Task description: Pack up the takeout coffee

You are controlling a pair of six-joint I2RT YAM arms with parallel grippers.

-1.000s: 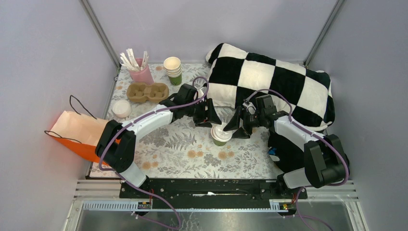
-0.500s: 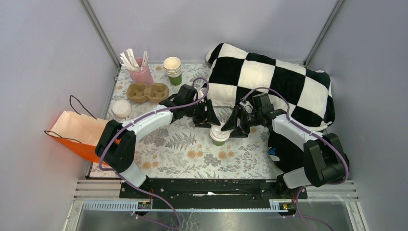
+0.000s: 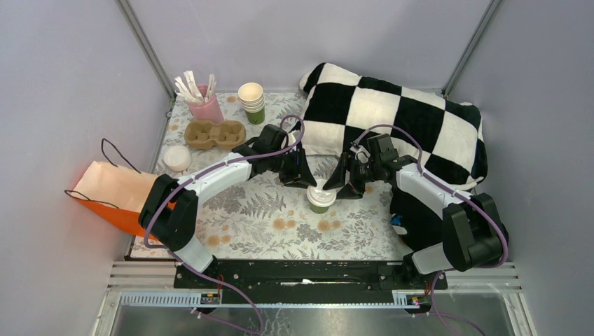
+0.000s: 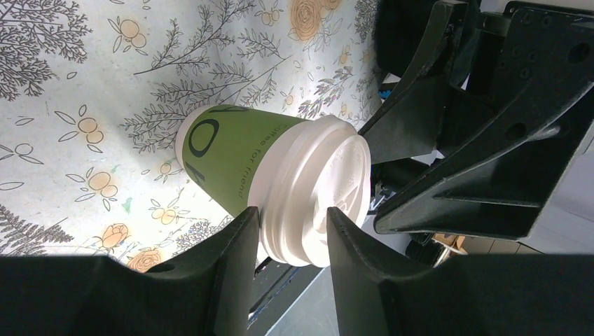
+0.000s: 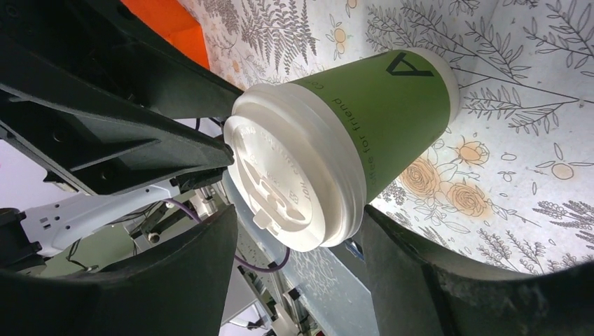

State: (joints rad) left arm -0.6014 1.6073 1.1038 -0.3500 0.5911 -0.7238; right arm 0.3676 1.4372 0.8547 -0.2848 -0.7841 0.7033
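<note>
Standing upright on the floral table cover (image 3: 245,210), near its middle, the takeout coffee (image 3: 321,198) sits between both grippers and well apart from the orange paper bag (image 3: 115,192) lying at the left edge.

Left gripper (image 4: 293,213): jaws stand part-way apart, framing the white lid (image 4: 315,189) in its wrist view. Whether the fingers (image 4: 235,259) press on the lid or sit just short of it cannot be told.

Right gripper (image 5: 298,217): jaws wide apart, straddling the lid from the opposite side, holding nothing.

Handling assessment: the cup is thin paper, judged light and easily crushed under a hard squeeze. The lid is a press-fit plastic part, smooth and likely slippery. A grip on the lid alone risks popping it off or letting the cup drop. Whether the cup holds liquid is not visible, so it should be treated as full and kept upright.

Recommended hold: on the green wall just below the lid rim, where the rolled edge stiffens the paper, with moderate force only
</note>
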